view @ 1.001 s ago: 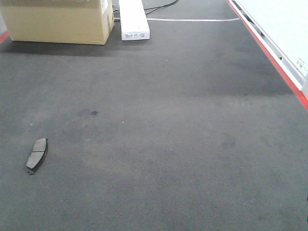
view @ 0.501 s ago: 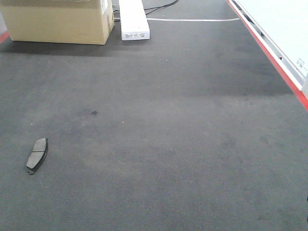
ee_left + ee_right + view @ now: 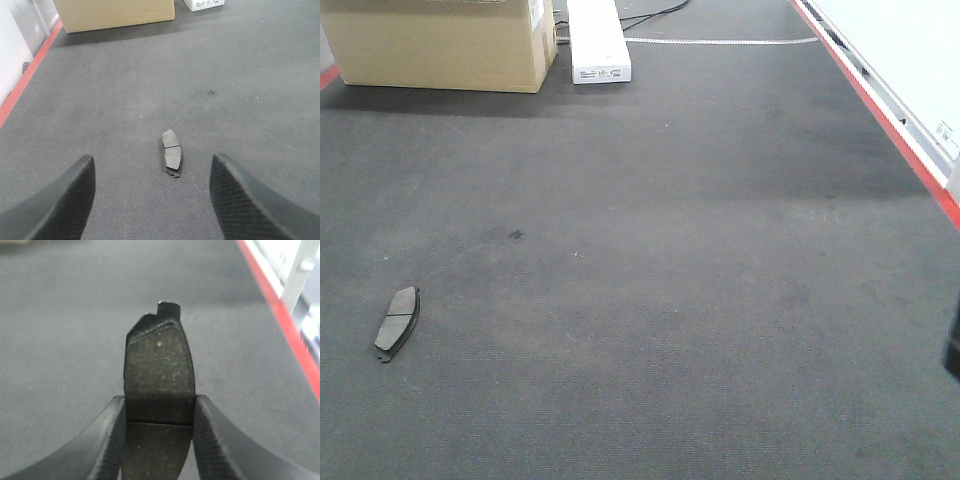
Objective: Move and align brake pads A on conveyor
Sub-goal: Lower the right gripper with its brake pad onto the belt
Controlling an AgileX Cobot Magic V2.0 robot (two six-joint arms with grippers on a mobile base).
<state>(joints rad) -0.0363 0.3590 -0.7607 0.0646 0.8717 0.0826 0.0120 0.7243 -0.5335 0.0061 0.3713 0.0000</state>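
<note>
Lit softly and evenly, without glare on the belt [image 3: 670, 300]. Shows a broad darker band across the far half and a deep shadow before the cardboard box [image 3: 440, 45]. Looks faintly grainy in the front view. Renders the brake pad [image 3: 159, 370] sharp in the right wrist view, blurs everything behind.

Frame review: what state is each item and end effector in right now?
Left end effector: open, empty.
Right end effector: shut on dark grey gritty brake pad.
Other flat grey brake pad: lying face up, untouched, on dark charcoal felt conveyor belt.
Brown cardboard box: resting at belt's far end.
</note>
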